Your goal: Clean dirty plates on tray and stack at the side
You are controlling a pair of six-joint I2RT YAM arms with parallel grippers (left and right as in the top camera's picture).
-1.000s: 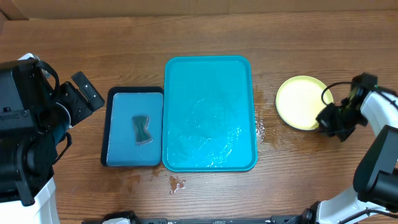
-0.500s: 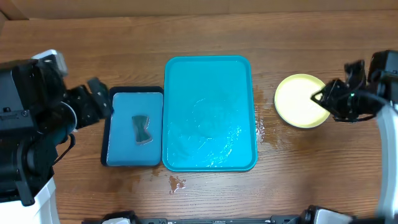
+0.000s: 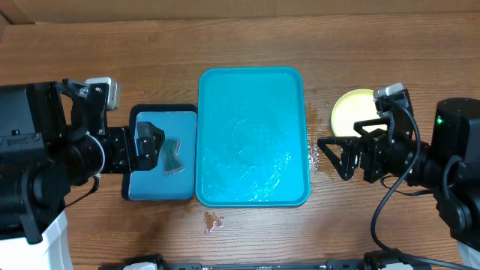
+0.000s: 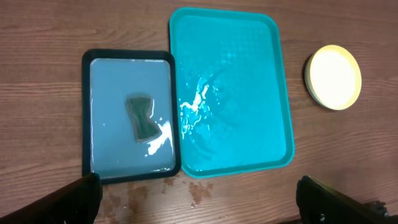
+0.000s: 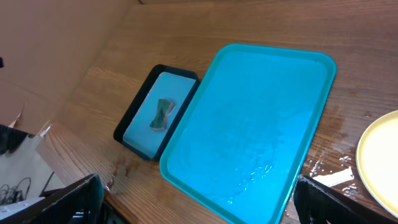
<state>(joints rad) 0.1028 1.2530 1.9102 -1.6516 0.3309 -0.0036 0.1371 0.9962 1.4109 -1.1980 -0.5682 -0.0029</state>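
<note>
Starting at the left side of the wooden table [image 3: 247, 37], the left gripper [image 3: 148, 142] hangs over the left half of the small black-rimmed tray [image 3: 154, 184]. Its jaws are spread wide: in its wrist view the two fingertips [image 4: 78, 199] sit at opposite bottom corners, empty. That small tray holds a thin film of water and a dark sponge [image 3: 172, 156], waisted in the middle, lying flat near its centre. The sponge is just beside the gripper; whether they touch I cannot tell.

The small tray's long right side lies against the left rim of the tray [image 3: 251, 97], the large teal one. The teal tray's floor shows only a shine of water across its lower half. Small wet patches [image 3: 212, 220] mark the wood below the seam between the two trays, and more wet lies along the teal tray's right rim.

Just right of that rim the right gripper [image 3: 332, 157] points toward the tray, its jaws likewise wide apart and empty. Beyond it, on the wood apart from the tray and level with its upper half, sit the plates [image 4: 333, 76] in one stack. The top one is pale yellow with a pale, clean-looking centre; how many lie under it cannot be made out. From overhead the right arm [image 3: 450, 165] covers the stack's right part.
</note>
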